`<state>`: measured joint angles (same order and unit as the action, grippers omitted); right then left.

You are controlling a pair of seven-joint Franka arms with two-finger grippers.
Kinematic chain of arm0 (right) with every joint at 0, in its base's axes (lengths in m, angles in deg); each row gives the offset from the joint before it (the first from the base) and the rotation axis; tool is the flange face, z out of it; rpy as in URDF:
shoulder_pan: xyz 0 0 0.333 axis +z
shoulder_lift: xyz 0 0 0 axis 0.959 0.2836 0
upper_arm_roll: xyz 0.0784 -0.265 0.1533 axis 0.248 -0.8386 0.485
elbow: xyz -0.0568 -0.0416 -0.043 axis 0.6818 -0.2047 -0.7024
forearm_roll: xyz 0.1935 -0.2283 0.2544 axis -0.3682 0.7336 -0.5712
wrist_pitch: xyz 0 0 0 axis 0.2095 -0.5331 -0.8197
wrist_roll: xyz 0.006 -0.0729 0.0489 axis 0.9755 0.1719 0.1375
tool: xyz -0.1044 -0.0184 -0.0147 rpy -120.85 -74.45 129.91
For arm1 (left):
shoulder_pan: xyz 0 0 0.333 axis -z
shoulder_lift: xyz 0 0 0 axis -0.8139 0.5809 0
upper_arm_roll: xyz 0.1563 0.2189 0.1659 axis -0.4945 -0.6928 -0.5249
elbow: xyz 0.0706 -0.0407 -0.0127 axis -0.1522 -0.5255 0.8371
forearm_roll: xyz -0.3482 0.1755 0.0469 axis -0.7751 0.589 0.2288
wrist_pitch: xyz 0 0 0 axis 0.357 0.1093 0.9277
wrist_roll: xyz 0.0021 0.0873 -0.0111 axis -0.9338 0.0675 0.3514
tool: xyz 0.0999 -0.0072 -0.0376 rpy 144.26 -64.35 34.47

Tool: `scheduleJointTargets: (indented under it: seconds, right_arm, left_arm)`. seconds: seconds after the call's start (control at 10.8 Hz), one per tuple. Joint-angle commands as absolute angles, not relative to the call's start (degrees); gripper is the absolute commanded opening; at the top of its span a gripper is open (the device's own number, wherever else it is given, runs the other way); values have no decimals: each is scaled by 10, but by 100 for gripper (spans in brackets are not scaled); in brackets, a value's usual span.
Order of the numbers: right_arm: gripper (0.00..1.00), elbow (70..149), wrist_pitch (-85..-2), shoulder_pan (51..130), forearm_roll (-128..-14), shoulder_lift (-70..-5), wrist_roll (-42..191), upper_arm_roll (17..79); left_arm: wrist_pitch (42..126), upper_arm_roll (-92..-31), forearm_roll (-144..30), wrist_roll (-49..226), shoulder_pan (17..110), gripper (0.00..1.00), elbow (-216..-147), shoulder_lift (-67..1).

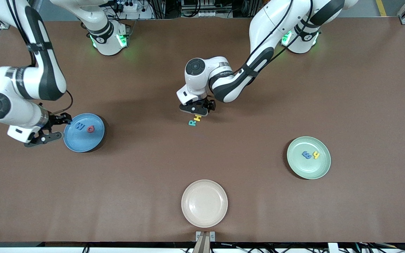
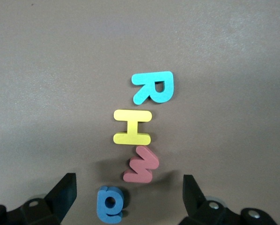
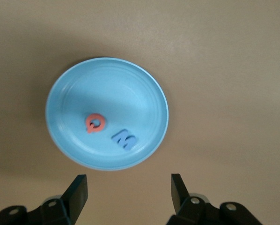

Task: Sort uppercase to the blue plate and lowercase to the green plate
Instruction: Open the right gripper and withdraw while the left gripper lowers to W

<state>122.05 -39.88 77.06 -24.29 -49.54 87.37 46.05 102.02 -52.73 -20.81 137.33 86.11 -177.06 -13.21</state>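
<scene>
Cream plate [image 1: 204,203] sits unused; front view, my left claw [image 1: 198,109] hangs over the letter row, right claw [image 1: 49,130] beside blue plate [image 1: 84,132]. Left wrist: jaws wide, red w [image 2: 141,164] and blue a [image 2: 110,204] between them, yellow H [image 2: 132,127], teal R [image 2: 153,87] past those. Right wrist: jaws apart, empty, red Q [image 3: 95,123], dark W [image 3: 124,139] plated. Judging next: grab a lowercase one for green plate [image 1: 308,157].

We saw the red Q [image 1: 90,129] and dark blue W [image 1: 80,125] lying flat in the blue plate [image 1: 83,144], a blue letter [image 1: 307,155] and yellow y [image 1: 316,155] in the green plate [image 1: 309,170], and teal R [image 2: 153,87], yellow H [image 2: 132,127], a red lowercase letter [image 2: 142,164] and blue a [image 2: 110,204] in a row on the table.
</scene>
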Motion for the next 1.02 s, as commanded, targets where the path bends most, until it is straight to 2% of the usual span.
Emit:
scheduleJointTargets:
  seconds: [0.0, 0.46, 0.56, 0.93]
  right_arm:
    - [82, 1169, -336, 774, -255, -503, 868, 461]
    - [86, 1145, -305, 774, -255, -511, 868, 462]
    - [91, 1145, -305, 774, -255, -511, 868, 462]
    - [93, 1143, -295, 773, -255, -527, 867, 463]
  left_arm:
    - [1021, -530, -199, 1376, 866, 100, -1765, -126]
    - [1021, -531, -199, 1374, 865, 94, -1748, -116]
    - [1021, -530, -199, 1374, 866, 94, -1742, -112]
    - [1021, -530, -199, 1374, 868, 90, -1741, -109]
